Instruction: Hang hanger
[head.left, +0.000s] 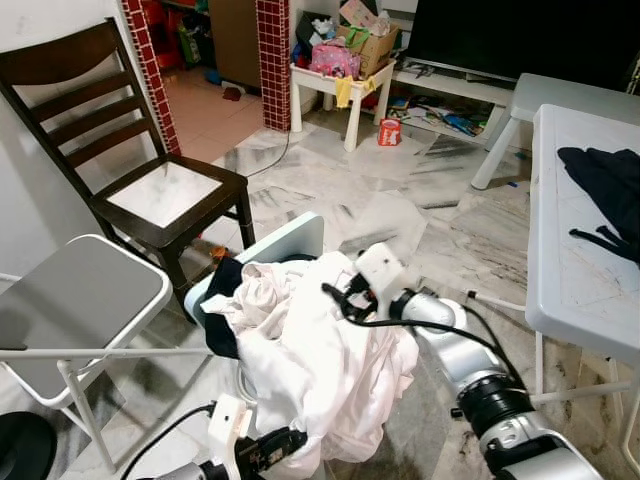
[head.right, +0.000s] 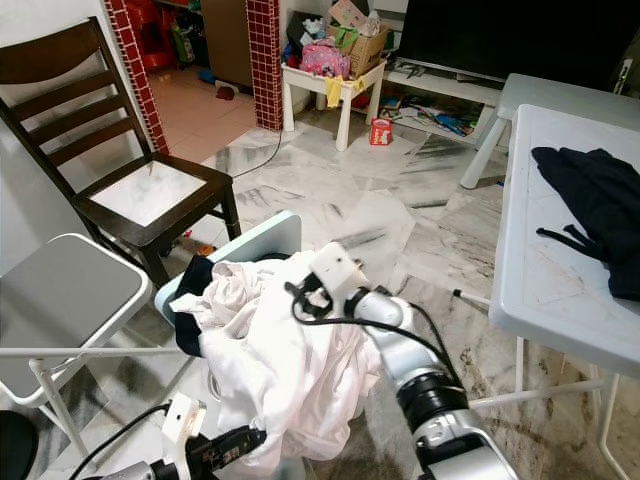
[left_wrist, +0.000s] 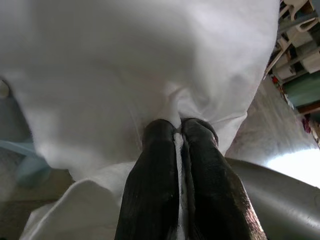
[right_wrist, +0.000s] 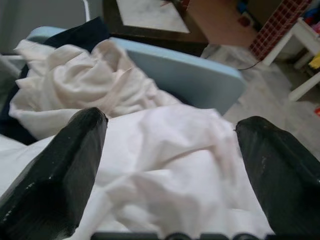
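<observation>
Left pincer (left_wrist: 178, 131) is clamped on a fold of the white garment (head.left: 320, 370) low at the pile's near edge, the pinched cloth plain in the left wrist view. Right pincer (right_wrist: 170, 145) is spread wide over the top of the same pile, fingers (right_wrist: 60, 165) apart, with a pale blue seat back (right_wrist: 180, 75) and a dark garment (head.left: 222, 310) beyond. No hanger can be made out; farther off stand a dark wooden chair (head.left: 130, 150) and, on the right, a white table (head.left: 580, 260) carrying black clothing (head.left: 605, 195).
</observation>
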